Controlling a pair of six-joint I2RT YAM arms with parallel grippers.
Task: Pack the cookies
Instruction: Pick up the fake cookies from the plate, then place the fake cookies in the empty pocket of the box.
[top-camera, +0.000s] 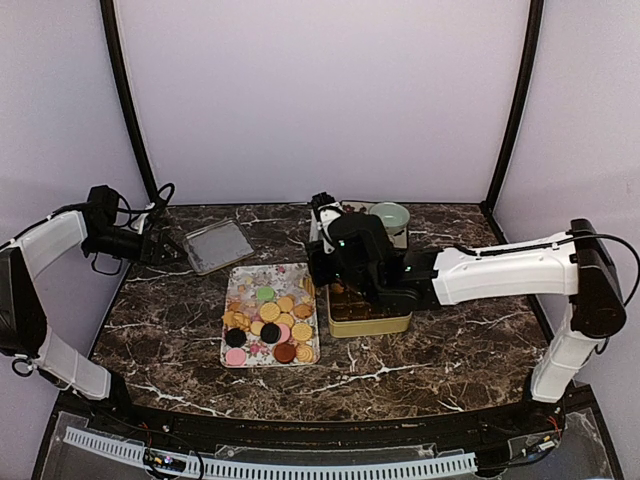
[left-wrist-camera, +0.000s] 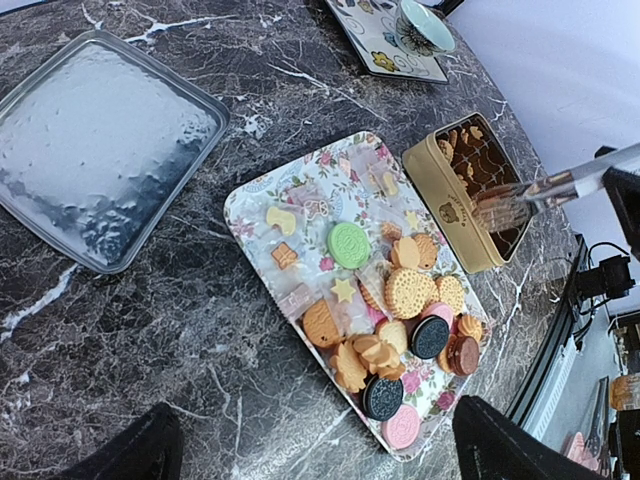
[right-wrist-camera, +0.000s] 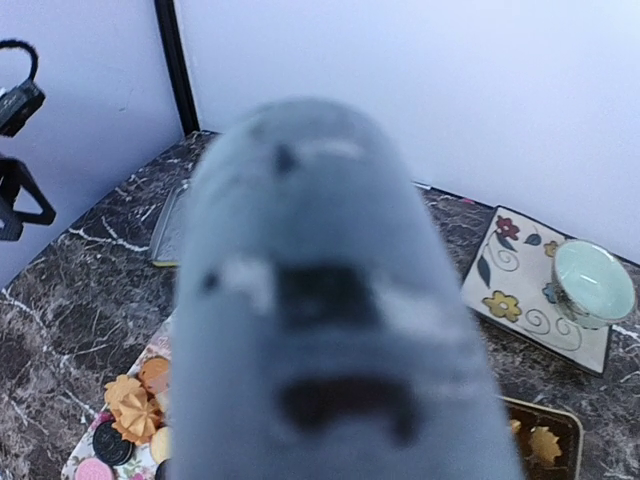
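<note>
The cookies (top-camera: 268, 318) lie heaped on a flowery tray (top-camera: 240, 275): tan rounds, pink, green and dark discs (left-wrist-camera: 400, 300). A few more cookies (left-wrist-camera: 470, 150) lie in the gold tin (left-wrist-camera: 440, 195), which stands right of the tray. My right gripper (top-camera: 335, 265) hovers between tray and tin, shut on silvery tongs (left-wrist-camera: 545, 188) whose tip hangs over the tin. In the right wrist view the tongs (right-wrist-camera: 320, 300) are a grey blur that hides the fingers. My left gripper (top-camera: 165, 250) is open and empty at the far left, with its fingertips (left-wrist-camera: 150, 450) above bare marble.
A clear rectangular lid (top-camera: 218, 245) lies left of the tray, close under the left gripper. A square flower-patterned plate (right-wrist-camera: 520, 290) with a teal bowl (top-camera: 390, 215) sits behind the tin. Black frame posts stand at the back corners.
</note>
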